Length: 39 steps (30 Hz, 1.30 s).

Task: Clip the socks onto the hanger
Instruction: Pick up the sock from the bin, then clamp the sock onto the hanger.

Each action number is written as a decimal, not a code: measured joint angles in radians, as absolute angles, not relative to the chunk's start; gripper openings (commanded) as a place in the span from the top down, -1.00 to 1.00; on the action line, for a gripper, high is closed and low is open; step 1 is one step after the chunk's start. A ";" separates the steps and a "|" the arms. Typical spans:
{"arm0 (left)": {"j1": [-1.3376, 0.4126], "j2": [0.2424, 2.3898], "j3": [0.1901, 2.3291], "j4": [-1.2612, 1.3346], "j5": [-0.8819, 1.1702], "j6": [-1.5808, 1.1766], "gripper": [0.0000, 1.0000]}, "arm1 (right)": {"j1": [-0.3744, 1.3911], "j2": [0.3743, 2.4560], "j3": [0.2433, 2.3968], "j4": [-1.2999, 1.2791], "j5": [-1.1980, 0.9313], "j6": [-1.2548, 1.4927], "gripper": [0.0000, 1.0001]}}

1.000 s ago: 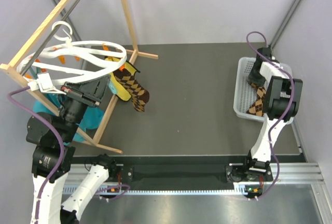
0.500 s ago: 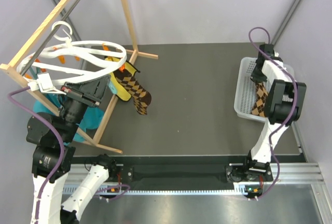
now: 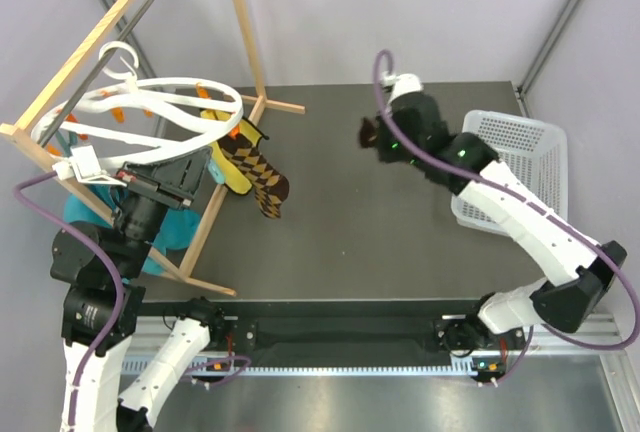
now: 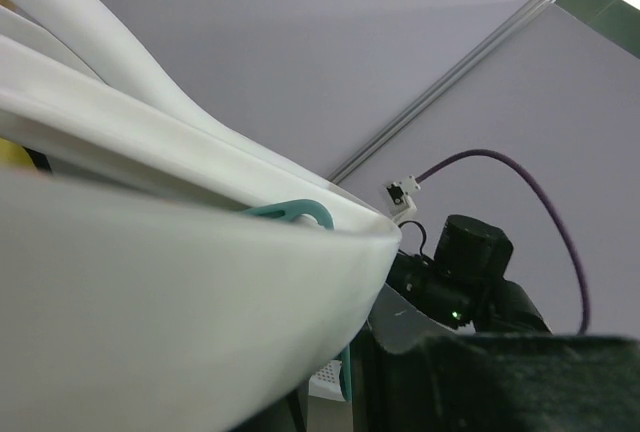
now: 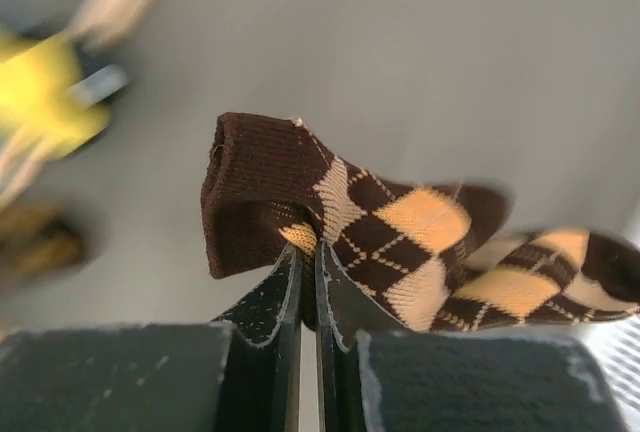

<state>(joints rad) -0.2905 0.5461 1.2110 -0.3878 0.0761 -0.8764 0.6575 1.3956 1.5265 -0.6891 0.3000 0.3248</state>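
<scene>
The hanger (image 3: 180, 83) hung over the table's far-left corner, the first sock (image 3: 262, 177) dangling from it. Mid-carry, I judged: the right gripper (image 5: 308, 254), pinched tight on the second sock (image 5: 400, 232) above the far-middle, next needed a free clip. The left gripper (image 3: 170, 177) sat at the ring, its finger state unclear.

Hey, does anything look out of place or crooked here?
The hanger sits tilted, not level, on the wooden rack at the left, with one sock dangling below it. The second sock is away from it, pinched by its dark cuff in the right gripper over the table. Nothing looks spilled or damaged.
</scene>
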 measured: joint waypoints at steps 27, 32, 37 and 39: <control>-0.291 0.509 1.166 -0.375 0.063 -0.846 1.00 | 1.322 1.741 2.174 -0.926 0.261 0.466 1.00; -0.291 0.509 1.166 -0.375 0.063 -0.842 1.00 | 1.322 1.744 2.173 -0.920 0.240 0.476 1.00; -0.291 0.509 1.163 -0.375 0.062 -0.838 1.00 | 1.322 1.742 2.173 -0.903 0.218 0.477 1.00; -0.291 0.509 1.163 -0.374 0.062 -0.838 1.00 | 1.322 1.740 2.173 -0.898 0.209 0.477 1.00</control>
<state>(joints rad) -0.2909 0.5087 1.1625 -0.3744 0.0624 -0.8375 1.3224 1.7405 2.1731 -0.8982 0.2089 0.4774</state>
